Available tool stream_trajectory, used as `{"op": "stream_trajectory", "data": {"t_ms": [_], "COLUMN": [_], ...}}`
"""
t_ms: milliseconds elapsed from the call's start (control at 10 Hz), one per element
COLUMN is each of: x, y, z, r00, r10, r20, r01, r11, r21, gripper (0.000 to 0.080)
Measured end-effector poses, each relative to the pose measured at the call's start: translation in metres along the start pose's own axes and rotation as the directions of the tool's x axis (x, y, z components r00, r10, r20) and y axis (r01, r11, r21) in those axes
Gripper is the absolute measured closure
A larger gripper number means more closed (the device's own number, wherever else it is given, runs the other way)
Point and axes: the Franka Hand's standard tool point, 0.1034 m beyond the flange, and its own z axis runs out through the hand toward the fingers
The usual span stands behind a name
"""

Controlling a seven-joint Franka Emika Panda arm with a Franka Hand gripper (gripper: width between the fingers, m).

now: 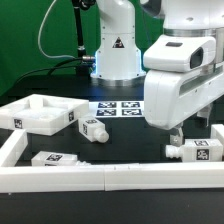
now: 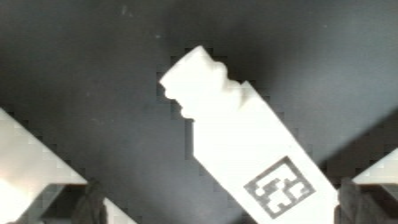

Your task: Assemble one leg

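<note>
A white leg [image 2: 231, 120] with a marker tag lies slantwise on the dark table, its threaded end pointing away from my gripper. My gripper [image 2: 214, 208] is open, low over it, one finger [image 2: 57, 205] on each side of the tagged end and apart from it. In the exterior view the same leg [image 1: 196, 150] lies at the right, with my gripper [image 1: 176, 136] just above its left end. Two more white legs lie on the table, one in the middle [image 1: 93, 128] and one at the front left [image 1: 52, 158]. A white square part [image 1: 40, 114] lies at the left.
A white wall [image 1: 110, 178] runs along the table's front and left side. The marker board [image 1: 120, 108] lies at the back by the arm's base [image 1: 115, 60]. A green backdrop stands behind.
</note>
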Motion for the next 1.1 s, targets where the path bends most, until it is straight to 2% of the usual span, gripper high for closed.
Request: {"op": "stream_trajectory", "data": {"t_ms": [200, 300, 400, 600, 800, 1100], "x": [0.0, 0.004, 0.004, 0.015, 0.009, 0.01], "y": [-0.001, -0.004, -0.01, -0.019, -0.022, -0.022], "z": [0.002, 0.014, 0.023, 0.026, 0.034, 0.034], "r00": [1.0, 0.998, 0.995, 0.987, 0.98, 0.981], "r10": [-0.001, -0.066, -0.095, -0.156, -0.195, -0.195], "r20": [0.002, -0.025, -0.023, -0.034, -0.024, -0.025], "r01": [0.001, 0.065, 0.094, 0.154, 0.193, 0.193], "r11": [1.0, 0.998, 0.995, 0.986, 0.979, 0.979], "r21": [0.002, -0.027, -0.026, -0.063, -0.058, -0.059], "gripper": [0.015, 0.015, 0.015, 0.015, 0.015, 0.0179]}}
